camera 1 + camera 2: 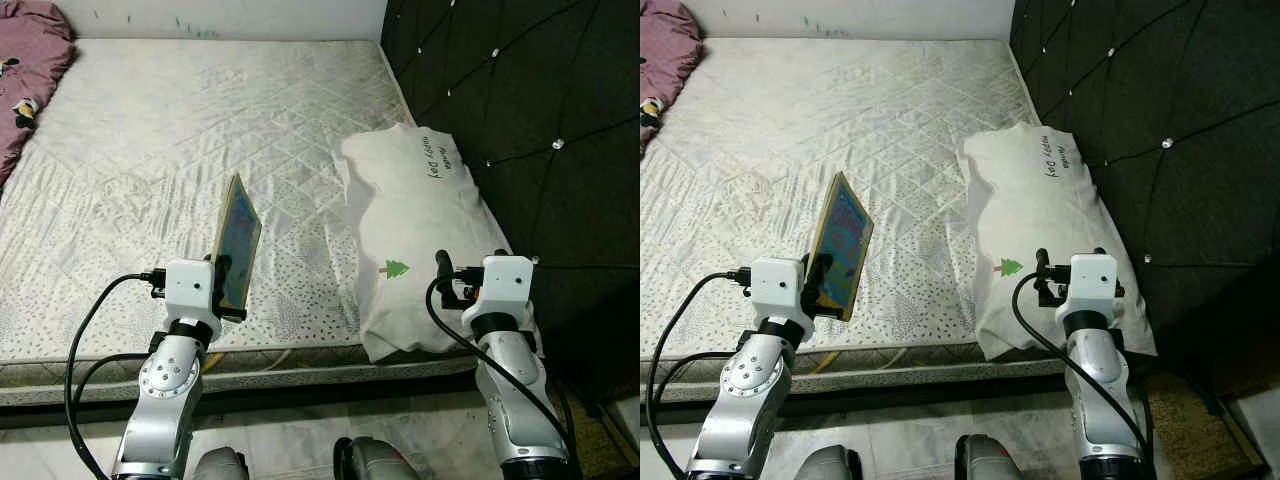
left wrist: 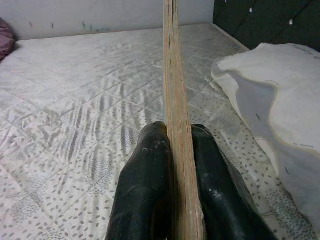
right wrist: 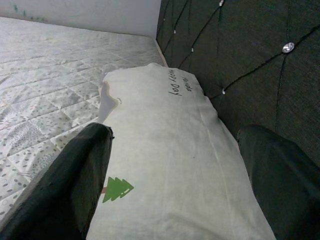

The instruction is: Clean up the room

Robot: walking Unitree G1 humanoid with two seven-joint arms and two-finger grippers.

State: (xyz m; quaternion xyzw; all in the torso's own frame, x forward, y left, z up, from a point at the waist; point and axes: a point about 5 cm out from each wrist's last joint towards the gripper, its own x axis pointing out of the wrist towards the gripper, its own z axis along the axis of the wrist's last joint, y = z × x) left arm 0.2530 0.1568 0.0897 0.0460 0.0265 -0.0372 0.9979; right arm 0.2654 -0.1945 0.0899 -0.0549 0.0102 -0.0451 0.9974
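Picture book is clamped upright by left gripper over mattress front edge; right gripper is spread above pillow.

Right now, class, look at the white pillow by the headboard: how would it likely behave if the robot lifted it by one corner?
The pillow looks soft: its cover is creased and its edge wavy, so it would probably sag and fold. It seems plump, so likely light for its bulk. The right claw is open over its near end; a one-corner pinch may grab only loose cloth.
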